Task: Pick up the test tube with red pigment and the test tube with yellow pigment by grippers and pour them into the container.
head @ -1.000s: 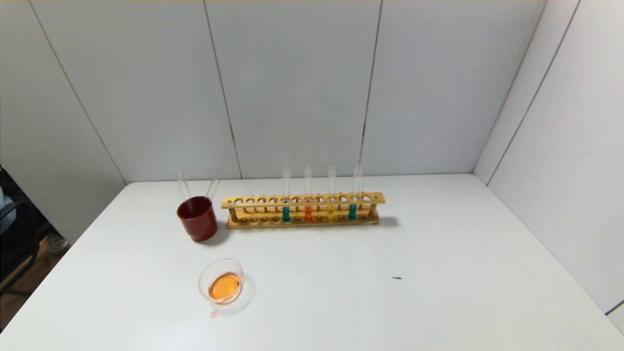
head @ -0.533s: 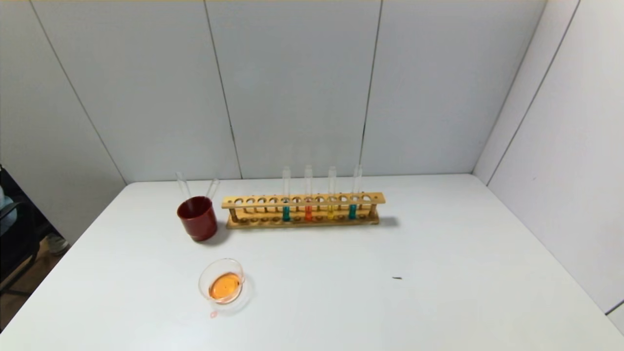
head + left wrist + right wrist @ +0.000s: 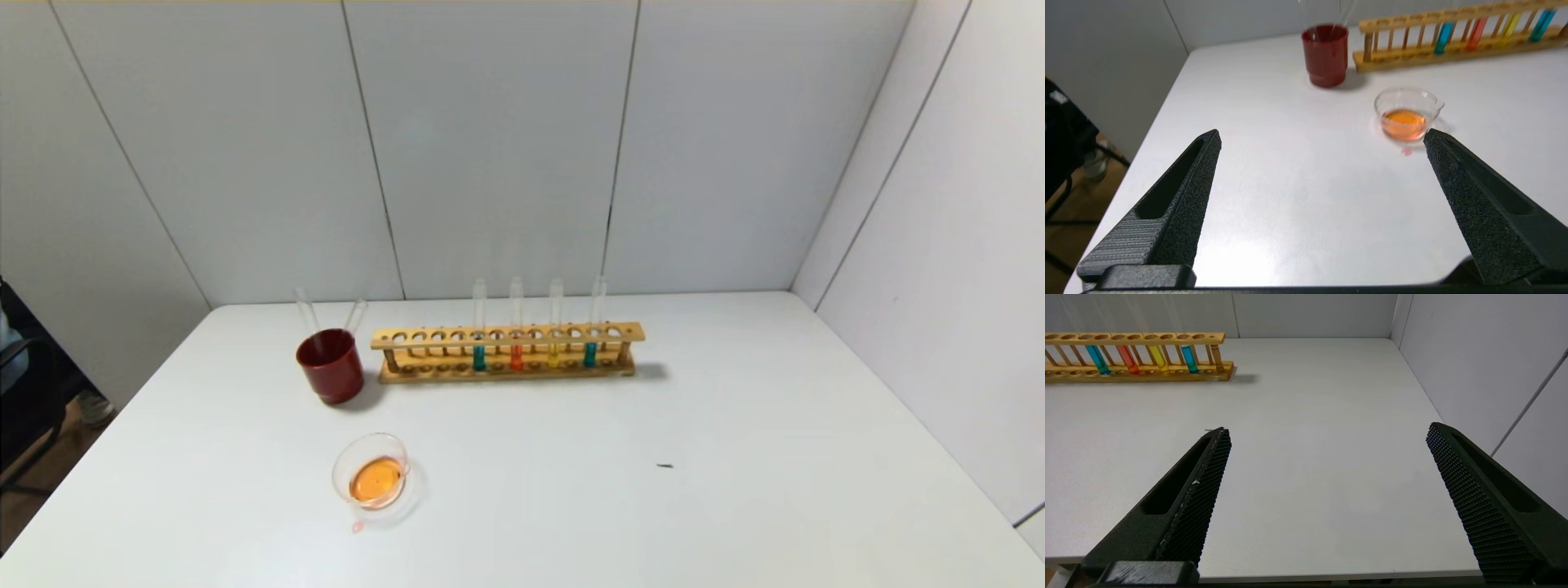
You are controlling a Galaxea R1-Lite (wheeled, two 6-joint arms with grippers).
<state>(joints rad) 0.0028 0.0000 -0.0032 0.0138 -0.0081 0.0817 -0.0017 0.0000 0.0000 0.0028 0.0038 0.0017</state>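
The red-pigment test tube (image 3: 516, 356) and the yellow-pigment test tube (image 3: 554, 354) stand upright in the wooden rack (image 3: 506, 336), between two teal tubes. They also show in the left wrist view (image 3: 1476, 32) (image 3: 1511, 25) and the right wrist view (image 3: 1128, 358) (image 3: 1157, 357). The clear glass container (image 3: 371, 474) holds orange liquid near the front left; it shows in the left wrist view (image 3: 1406, 109). My left gripper (image 3: 1323, 139) is open and empty, over the table short of the container. My right gripper (image 3: 1327, 430) is open and empty at the table's front right edge. Neither gripper shows in the head view.
A dark red cup (image 3: 331, 366) with two empty glass tubes stands left of the rack. A small pink drop (image 3: 357, 527) lies by the container. A tiny dark speck (image 3: 665, 466) lies right of centre. Grey wall panels close the back and right side.
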